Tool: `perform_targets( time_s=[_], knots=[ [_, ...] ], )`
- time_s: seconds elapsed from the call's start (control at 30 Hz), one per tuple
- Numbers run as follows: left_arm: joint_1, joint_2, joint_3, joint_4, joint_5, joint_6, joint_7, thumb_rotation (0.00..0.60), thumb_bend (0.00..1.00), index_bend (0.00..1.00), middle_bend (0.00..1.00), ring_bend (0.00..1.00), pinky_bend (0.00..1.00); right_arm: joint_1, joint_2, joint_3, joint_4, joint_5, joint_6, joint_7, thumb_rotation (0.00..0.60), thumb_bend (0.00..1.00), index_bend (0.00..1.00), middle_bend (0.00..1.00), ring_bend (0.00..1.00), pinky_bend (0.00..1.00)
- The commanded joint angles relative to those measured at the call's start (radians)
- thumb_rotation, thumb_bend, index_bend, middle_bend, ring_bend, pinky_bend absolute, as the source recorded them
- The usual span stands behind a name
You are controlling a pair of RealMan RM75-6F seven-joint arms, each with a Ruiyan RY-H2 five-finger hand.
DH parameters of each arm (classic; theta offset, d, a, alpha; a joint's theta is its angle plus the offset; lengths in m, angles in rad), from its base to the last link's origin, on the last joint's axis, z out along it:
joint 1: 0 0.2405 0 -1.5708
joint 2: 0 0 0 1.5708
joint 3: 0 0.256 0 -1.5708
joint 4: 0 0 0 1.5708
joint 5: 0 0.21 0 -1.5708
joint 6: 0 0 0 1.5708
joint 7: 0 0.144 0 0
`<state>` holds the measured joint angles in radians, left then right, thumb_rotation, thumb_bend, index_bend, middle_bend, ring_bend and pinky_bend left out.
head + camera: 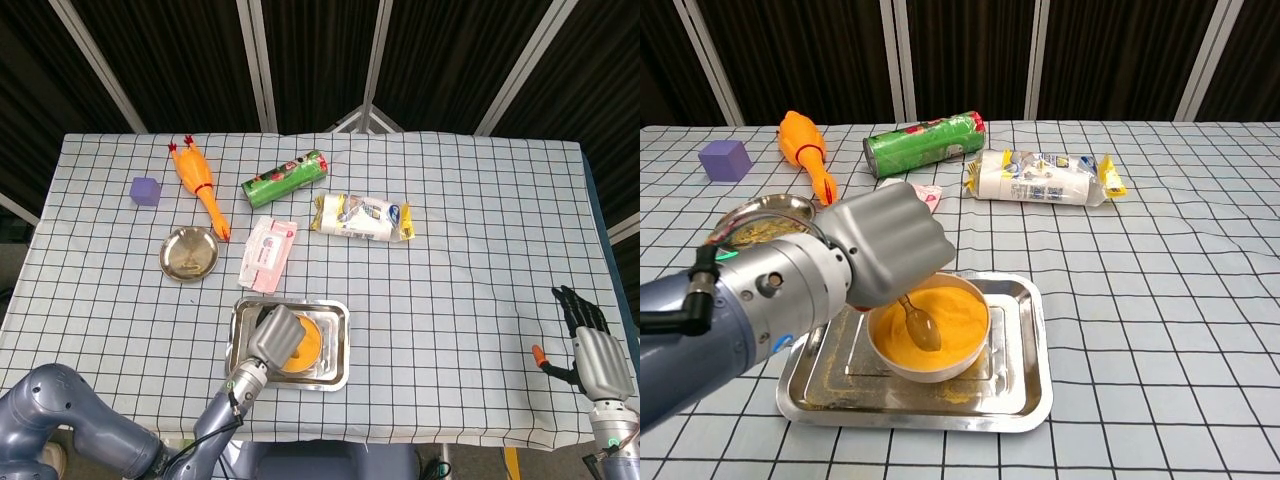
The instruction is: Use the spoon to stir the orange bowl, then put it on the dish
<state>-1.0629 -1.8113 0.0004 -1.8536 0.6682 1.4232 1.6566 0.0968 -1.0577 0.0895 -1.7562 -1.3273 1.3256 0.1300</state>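
One spoon (919, 323) is gripped in my left hand (887, 247), fingers curled tight around its handle, its tip dipping into the orange bowl (930, 328) just below my fist. Beyond my hand sits the round dish (188, 253). My right hand (592, 352) hangs off the surface (480, 250) edge, empty, fingers apart.

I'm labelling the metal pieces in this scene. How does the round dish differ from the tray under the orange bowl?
The round dish is circular, while the tray is rectangular with rounded corners. The round dish sits apart on the cloth and holds only what looks like some yellow grains; the tray carries the orange bowl, which the left hand stirs with the spoon. The round dish looks smaller. Both are shiny metal.
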Motion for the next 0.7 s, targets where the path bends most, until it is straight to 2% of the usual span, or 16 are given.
perform_targets(
  time_s=[0.03, 0.3, 0.7],
  knots=[
    [-0.005, -0.023, -0.007, 0.017, -0.011, -0.006, 0.002, 0.6, 0.73, 0.85, 1.0, 0.99, 0.97, 0.0, 0.001, 0.0, 0.0, 0.001, -0.001, 0.002, 0.6, 0.4, 0.0, 0.0, 0.0, 0.0],
    [-0.017, -0.066, -0.014, 0.083, -0.008, 0.019, 0.034, 0.6, 0.73, 0.85, 1.0, 0.99, 0.97, 0.0, 0.002, -0.002, -0.005, -0.003, -0.001, 0.002, 0.6, 0.4, 0.0, 0.0, 0.0, 0.0],
    [-0.013, -0.068, -0.03, 0.106, 0.022, 0.049, 0.03, 0.6, 0.74, 0.86, 1.0, 0.99, 0.98, 0.001, 0.004, -0.003, -0.01, -0.001, -0.006, 0.007, 0.6, 0.4, 0.0, 0.0, 0.0, 0.0]
  ],
)
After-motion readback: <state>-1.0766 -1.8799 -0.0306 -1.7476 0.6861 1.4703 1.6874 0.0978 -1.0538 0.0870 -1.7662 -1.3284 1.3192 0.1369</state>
